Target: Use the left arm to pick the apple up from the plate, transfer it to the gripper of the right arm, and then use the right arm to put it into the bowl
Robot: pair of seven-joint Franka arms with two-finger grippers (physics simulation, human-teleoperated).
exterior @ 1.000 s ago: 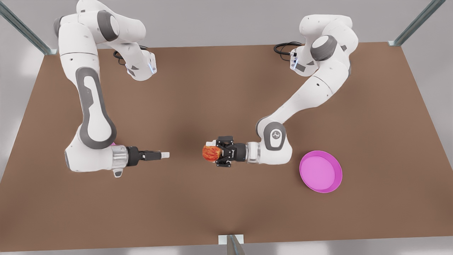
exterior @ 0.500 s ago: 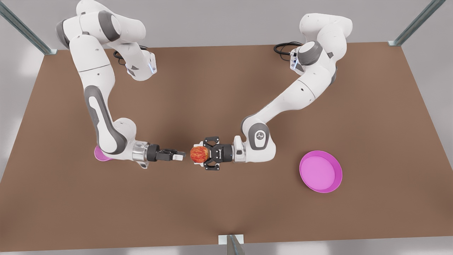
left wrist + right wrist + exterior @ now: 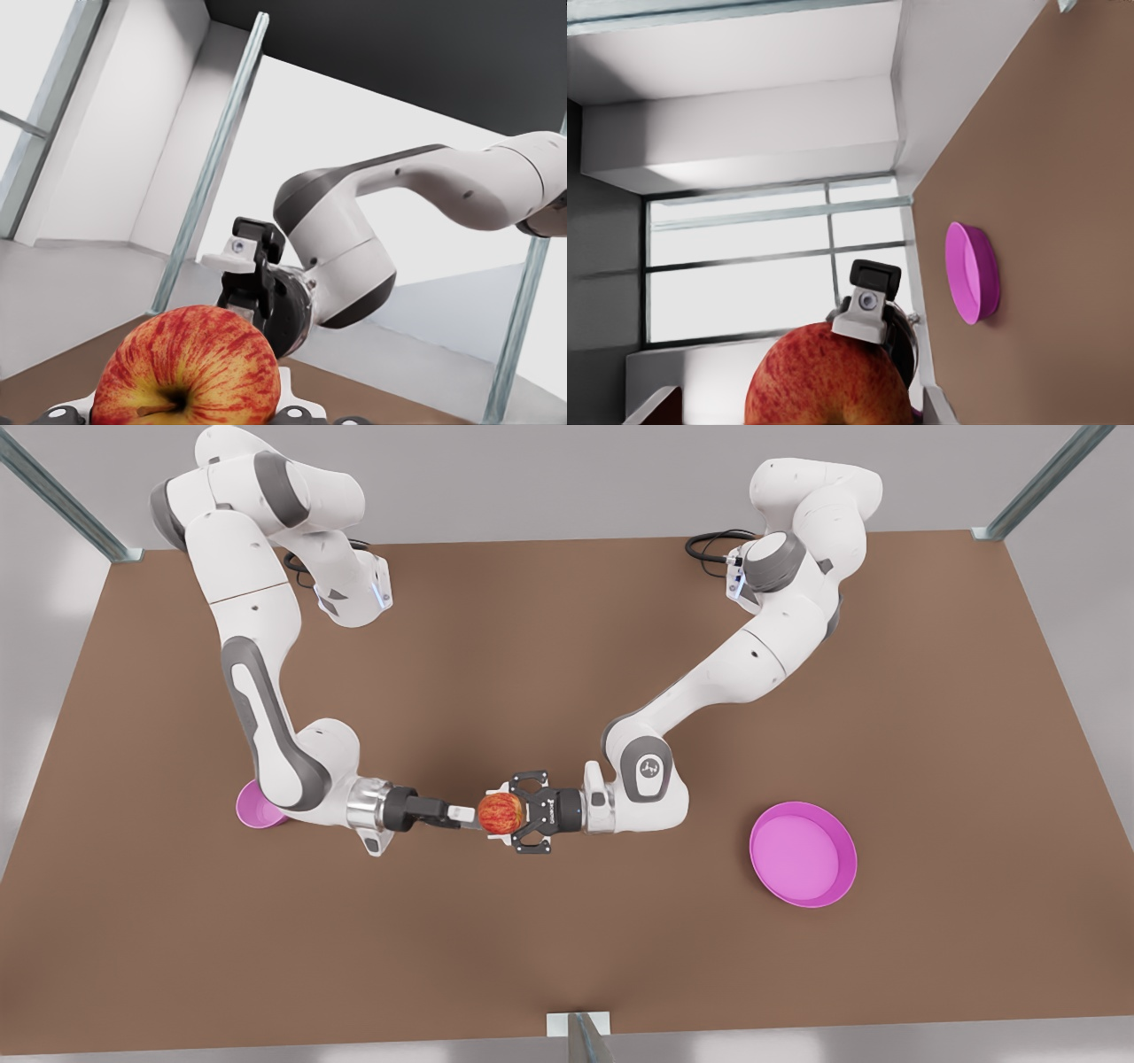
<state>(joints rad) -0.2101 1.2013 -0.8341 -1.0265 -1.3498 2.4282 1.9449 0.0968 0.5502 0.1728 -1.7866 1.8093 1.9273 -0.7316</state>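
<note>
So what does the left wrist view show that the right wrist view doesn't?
The left wrist view adds the white right arm reaching in. The right wrist view adds the plate on the brown table. Both share the apple, gripped by the left end effector, with the right end effector open around it.

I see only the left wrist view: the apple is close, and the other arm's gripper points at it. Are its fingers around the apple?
Observer: Yes. In the right wrist view the right gripper is open, its fingers on either side of the apple, apart from its skin.
Operator: Where is the bowl?
Observer: The bowl stands at the front view's left, partly hidden by the right arm's elbow.
Operator: And the plate?
Observer: The plate lies at the front view's right, beyond the left gripper, which grips the apple.
</note>
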